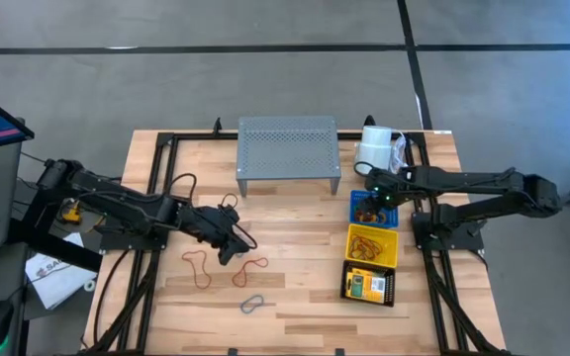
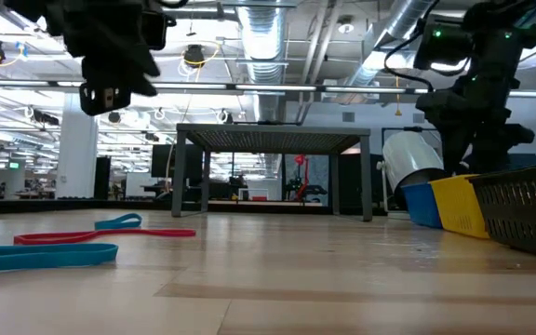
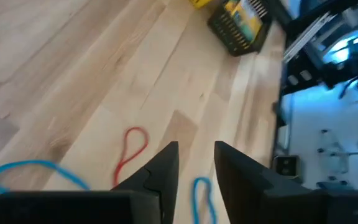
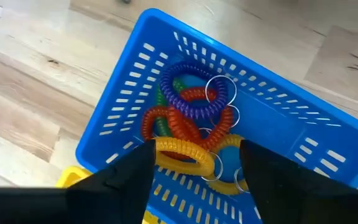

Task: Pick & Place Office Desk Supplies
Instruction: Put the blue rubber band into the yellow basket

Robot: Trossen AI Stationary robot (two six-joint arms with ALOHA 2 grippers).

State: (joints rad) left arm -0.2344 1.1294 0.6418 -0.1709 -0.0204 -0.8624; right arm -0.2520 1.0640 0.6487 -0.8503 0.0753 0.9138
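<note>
My right gripper (image 4: 194, 171) hangs open over the blue basket (image 4: 135, 99), pointing down into it. Several coiled loops lie in the basket: purple (image 4: 191, 99), orange (image 4: 173, 124) and a yellow one (image 4: 182, 152) under the gap between the fingers. My left gripper (image 3: 196, 165) is open above the table's left middle (image 1: 231, 242), with nothing between its fingers. Just ahead of it a red loop (image 3: 132, 149) lies flat on the wood. Another red loop (image 1: 201, 267) and a blue loop (image 1: 253, 303) lie nearby.
A yellow basket (image 1: 372, 244) and a black basket (image 1: 369, 285) holding a crayon box stand in a row nearer than the blue one. The grey perforated shelf (image 1: 288, 153) and a white paper roll (image 1: 374, 146) stand at the far side.
</note>
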